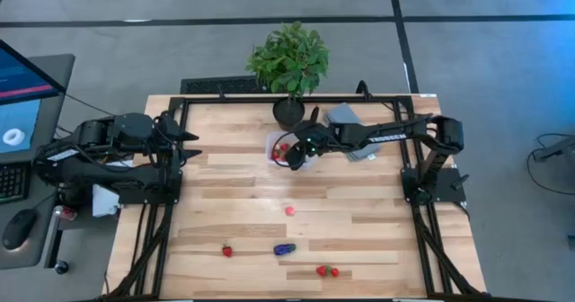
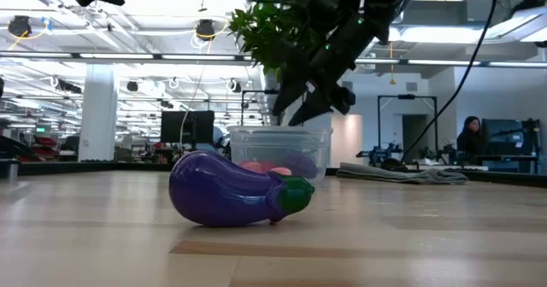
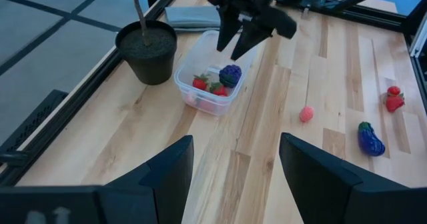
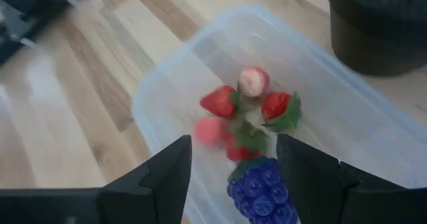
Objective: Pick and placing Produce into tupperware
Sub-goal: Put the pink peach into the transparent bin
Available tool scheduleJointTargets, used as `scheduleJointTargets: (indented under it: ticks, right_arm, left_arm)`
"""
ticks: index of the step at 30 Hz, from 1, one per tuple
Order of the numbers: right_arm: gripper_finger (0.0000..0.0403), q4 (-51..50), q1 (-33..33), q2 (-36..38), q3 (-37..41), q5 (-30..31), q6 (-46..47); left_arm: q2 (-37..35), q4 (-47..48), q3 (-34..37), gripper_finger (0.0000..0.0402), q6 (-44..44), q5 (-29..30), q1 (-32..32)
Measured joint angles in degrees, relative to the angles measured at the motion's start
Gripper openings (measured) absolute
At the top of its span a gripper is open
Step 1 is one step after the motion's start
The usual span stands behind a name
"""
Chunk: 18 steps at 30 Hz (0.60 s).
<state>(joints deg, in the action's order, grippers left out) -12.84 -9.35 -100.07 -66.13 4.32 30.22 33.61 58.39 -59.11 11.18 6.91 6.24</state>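
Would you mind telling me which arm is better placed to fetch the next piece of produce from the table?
Right. The right gripper hangs open above the tupperware, nearest the pink piece; the left gripper waits at the table's left edge.

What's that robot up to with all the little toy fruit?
It is packing toy produce into a clear tub beside a potted plant. The right hand hovers open over the tub, where strawberries and a grape bunch already lie. A purple eggplant and several red pieces lie on the table. The left hand waits open.

Two dark arms; right arm (image 1: 377,136) white lettering, green lights
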Motion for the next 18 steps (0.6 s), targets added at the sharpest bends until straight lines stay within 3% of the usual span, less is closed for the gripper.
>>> scheduleJointTargets:
  ticks: [10,18]
  right_arm:
    - [0.0245,-6.0,4.8,9.9,0.0,0.2,-3.7]
    - [0.0244,-16.4,13.9,14.8,0.0,2.3,-2.3]
  left_arm:
    - [0.0,-0.5,0.0,0.0213,-0.1,0.0,0.0]
    - [0.6,-9.2,5.7,0.0213,-0.9,-3.6,0.0]
